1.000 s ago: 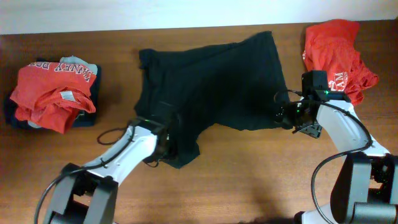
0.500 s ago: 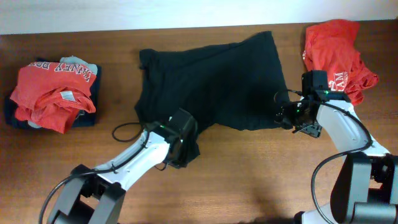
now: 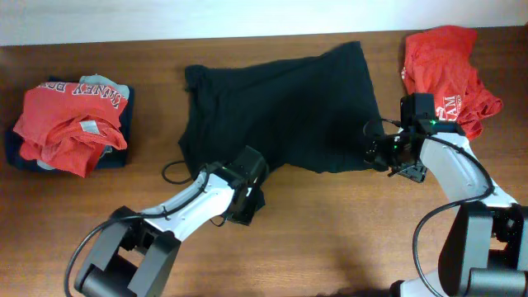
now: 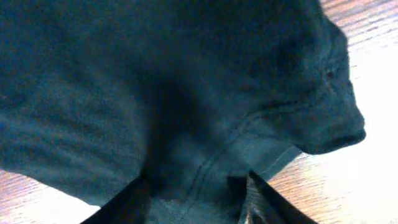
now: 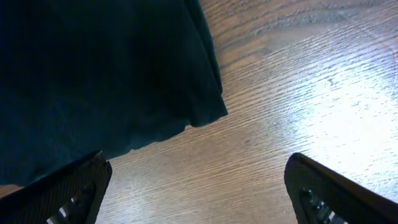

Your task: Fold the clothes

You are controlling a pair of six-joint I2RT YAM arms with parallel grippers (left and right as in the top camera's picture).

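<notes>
Reaching low over the black T-shirt [image 3: 280, 103], left end effector [image 4: 196, 196] half open, closing on its hem, right end effector [image 5: 196, 186] spread.

Left end effector [image 4: 196, 202] cropped by wrist view's lower edge, fingertips buried in black T-shirt [image 3: 280, 103] folds, grip unclear. Navy garment [image 3: 21, 153] mostly hidden beneath red shirt [image 3: 70, 124]; lettering partly covered. Right arm's base cut off overhead.

White arms [image 3: 186, 202] with black joints, black cables, dark fingers [image 5: 71, 193].
</notes>
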